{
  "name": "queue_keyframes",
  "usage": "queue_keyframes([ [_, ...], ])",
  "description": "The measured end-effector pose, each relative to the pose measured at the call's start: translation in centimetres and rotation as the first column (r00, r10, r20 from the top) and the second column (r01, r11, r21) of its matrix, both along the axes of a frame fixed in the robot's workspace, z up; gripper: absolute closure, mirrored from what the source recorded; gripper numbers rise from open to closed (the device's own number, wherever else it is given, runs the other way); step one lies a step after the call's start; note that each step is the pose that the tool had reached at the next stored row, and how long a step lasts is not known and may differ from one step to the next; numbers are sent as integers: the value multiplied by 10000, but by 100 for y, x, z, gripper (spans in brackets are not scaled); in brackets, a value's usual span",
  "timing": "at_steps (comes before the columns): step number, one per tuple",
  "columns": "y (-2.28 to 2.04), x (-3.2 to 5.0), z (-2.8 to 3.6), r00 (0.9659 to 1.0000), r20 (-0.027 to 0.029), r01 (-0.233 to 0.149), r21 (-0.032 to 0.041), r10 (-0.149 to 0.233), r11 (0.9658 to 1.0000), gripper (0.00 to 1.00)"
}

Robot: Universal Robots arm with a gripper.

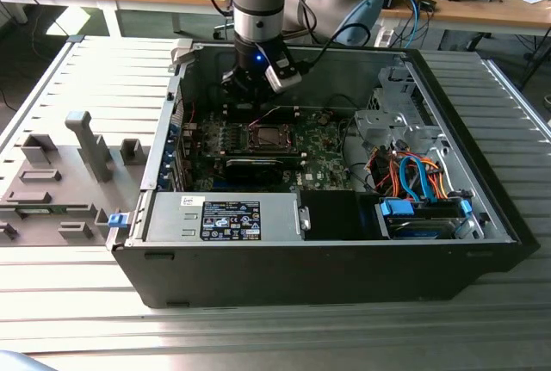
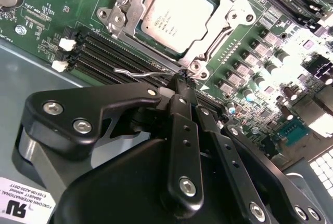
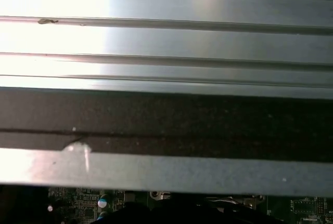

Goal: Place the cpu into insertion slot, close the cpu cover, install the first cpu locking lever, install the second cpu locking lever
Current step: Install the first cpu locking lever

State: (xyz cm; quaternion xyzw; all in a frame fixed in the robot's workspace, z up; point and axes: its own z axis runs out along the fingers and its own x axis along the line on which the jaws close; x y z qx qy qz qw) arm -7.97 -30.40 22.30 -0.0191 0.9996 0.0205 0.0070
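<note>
The cpu (image 2: 179, 18) sits in the insertion slot (image 2: 136, 33) under the closed cpu cover (image 2: 218, 26). The gripper (image 2: 181, 81) has its fingers pressed together at a thin, springy wire locking lever (image 2: 138, 71); best pushed near its hooked end.

No legible print on the cpu (image 2: 177, 13); the white label (image 2: 23, 208) has some

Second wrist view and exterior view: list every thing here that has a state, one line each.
cpu: seated in the insertion slot.
cpu cover: closed down around the cpu.
locking lever: thin wire, its end at the gripper's tips.
gripper: fingertips together at the lever.
computer case: side open.
</note>
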Motion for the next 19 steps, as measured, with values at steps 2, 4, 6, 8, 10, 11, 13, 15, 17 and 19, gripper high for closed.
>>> queue_keyframes([
  [2,0,5,-8,10000,1,1,-2,-1,10000,89],
  [4,0,7,-15,10000,1,-2,-2,2,10000,89],
  [6,1,10,-29,10000,1,-26,-6,26,10000,89],
  [8,2,17,-43,10000,1,-43,-9,43,10000,89],
  [10,3,26,-61,10000,1,-59,-12,59,10000,89],
  [11,3,29,-65,10000,1,-61,-13,61,10000,89],
  [13,3,37,-76,10000,0,-65,-14,65,10000,89],
  [15,3,51,-87,10000,0,-70,-16,70,10000,89],
  [17,4,89,-112,10000,-1,-79,-24,79,10000,89],
  [19,5,108,-122,10000,-1,-83,-26,83,10000,89],
])
